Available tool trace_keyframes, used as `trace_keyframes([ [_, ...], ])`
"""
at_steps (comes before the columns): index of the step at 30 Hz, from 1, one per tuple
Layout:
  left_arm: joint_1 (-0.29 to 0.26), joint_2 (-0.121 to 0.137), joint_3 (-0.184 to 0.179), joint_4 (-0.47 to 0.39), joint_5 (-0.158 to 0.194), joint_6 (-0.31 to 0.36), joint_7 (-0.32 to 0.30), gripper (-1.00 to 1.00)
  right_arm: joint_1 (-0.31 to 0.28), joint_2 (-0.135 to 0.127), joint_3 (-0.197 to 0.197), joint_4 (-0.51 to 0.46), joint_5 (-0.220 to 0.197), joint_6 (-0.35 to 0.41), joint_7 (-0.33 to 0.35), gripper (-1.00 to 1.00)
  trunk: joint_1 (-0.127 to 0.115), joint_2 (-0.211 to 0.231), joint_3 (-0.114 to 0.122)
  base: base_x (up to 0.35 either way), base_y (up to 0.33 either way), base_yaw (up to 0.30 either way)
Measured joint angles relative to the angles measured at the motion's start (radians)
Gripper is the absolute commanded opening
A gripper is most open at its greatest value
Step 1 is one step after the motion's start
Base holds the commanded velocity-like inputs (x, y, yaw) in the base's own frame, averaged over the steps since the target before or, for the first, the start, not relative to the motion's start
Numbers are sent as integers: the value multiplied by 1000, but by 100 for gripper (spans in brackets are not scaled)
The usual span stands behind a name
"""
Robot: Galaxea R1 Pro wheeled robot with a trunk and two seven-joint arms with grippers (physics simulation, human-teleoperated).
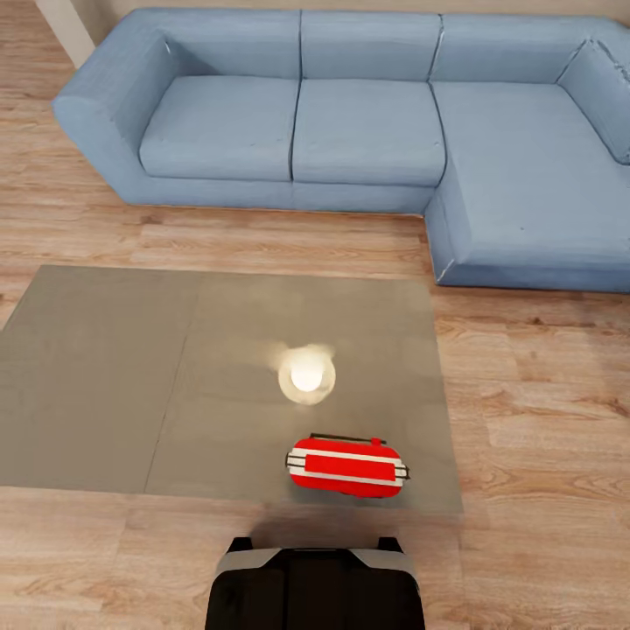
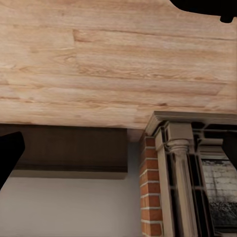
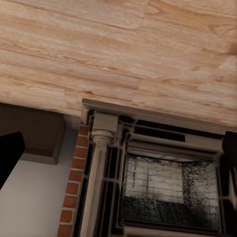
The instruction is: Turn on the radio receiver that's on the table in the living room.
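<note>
The red radio receiver (image 1: 346, 465) with white stripes lies on the grey table (image 1: 105, 376), on its right panel close to the near edge, its thin wire handle on the far side. It sits just ahead of my dark trunk (image 1: 315, 586). In the left wrist view my left gripper (image 2: 118, 158) is open, with only the dark fingertips (image 2: 10, 158) at the picture's edges and nothing between them. My right gripper (image 3: 118, 153) is open in the same way, fingertips (image 3: 9, 157) wide apart. Both wrist cameras face plank floor and a fireplace, away from the radio.
A blue L-shaped sofa (image 1: 350, 131) wraps around the far and right sides of the table. A bright lamp reflection (image 1: 306, 374) glints on the tabletop. Light wood floor (image 1: 542, 420) lies around it. A brick-and-stone fireplace (image 3: 163, 182) and a dark bench (image 2: 69, 148) stand by a pale wall.
</note>
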Motion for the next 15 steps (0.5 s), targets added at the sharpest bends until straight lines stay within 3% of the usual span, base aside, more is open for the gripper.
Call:
trace_keyframes([
  [15, 0, 0, 0, 0, 0, 0, 0, 100, 0, -2, 1, 0, 2, -1, 2, 100, 0, 0, -21, -3, 0, 0],
])
